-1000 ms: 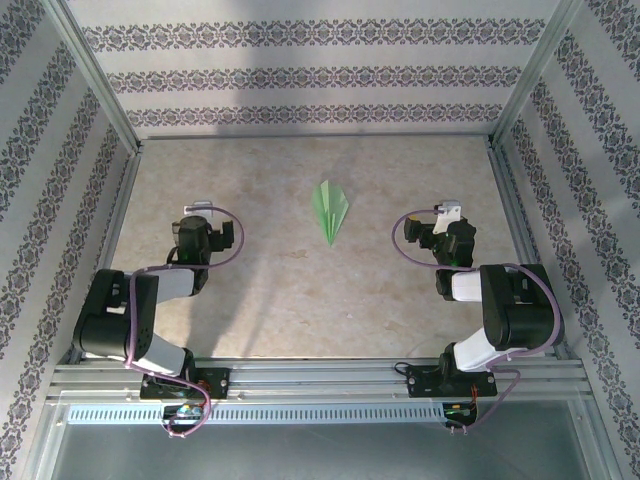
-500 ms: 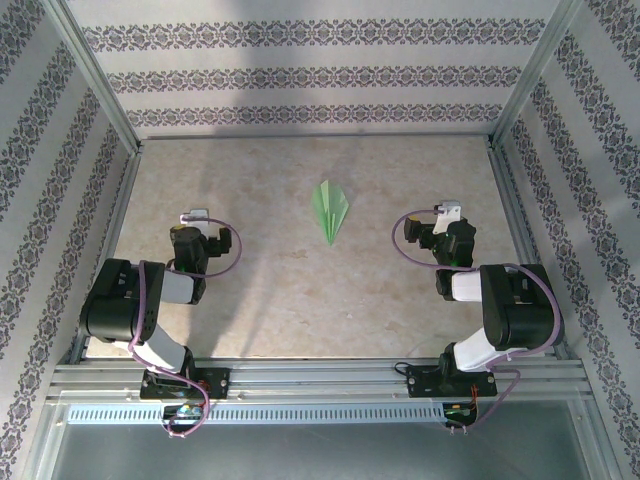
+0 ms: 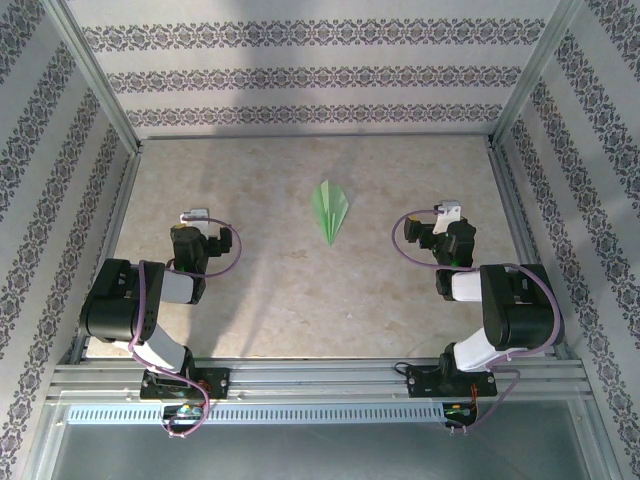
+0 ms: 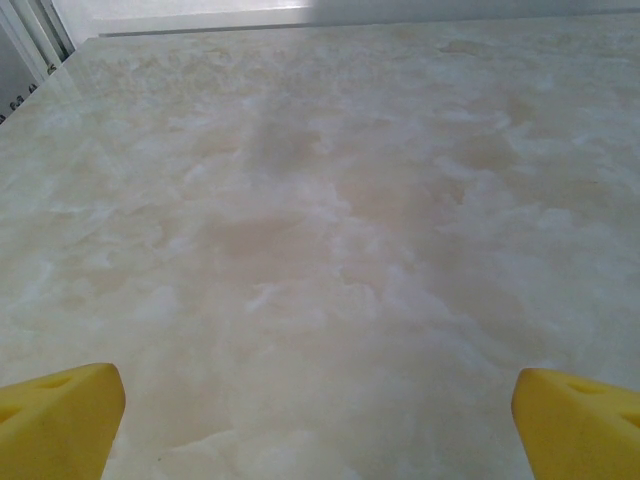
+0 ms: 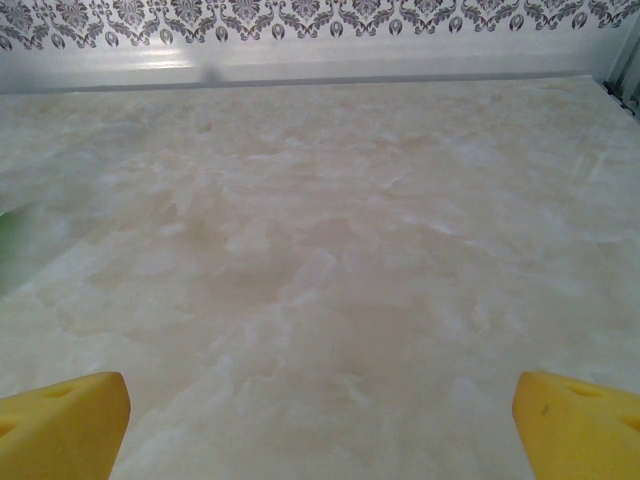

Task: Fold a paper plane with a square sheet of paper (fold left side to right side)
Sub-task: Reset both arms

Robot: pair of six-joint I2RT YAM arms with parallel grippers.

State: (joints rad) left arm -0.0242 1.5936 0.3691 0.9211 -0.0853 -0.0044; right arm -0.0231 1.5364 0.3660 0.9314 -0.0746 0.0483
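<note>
The square sheet of paper lies folded into a slim pale green paper plane [image 3: 330, 208] in the middle of the marble-look table, its point toward the arms. Nothing touches it. My left gripper [image 3: 193, 222] rests low at the left, well clear of the plane. In the left wrist view, the left gripper [image 4: 320, 430] is open, its yellow fingertips [image 4: 60, 420] wide apart over bare table. My right gripper [image 3: 448, 218] sits at the right, also apart from the plane. The right gripper [image 5: 320, 430] is open and empty, and a green sliver of the plane [image 5: 12, 245] shows at that view's left edge.
Patterned walls [image 3: 320, 75] and metal frame posts [image 3: 515, 160] enclose the table [image 3: 260, 290] on three sides. Both arms are folded back near their bases on the front rail [image 3: 320, 380].
The left arm has barely moved. The right arm and the paper plane have stayed put.
</note>
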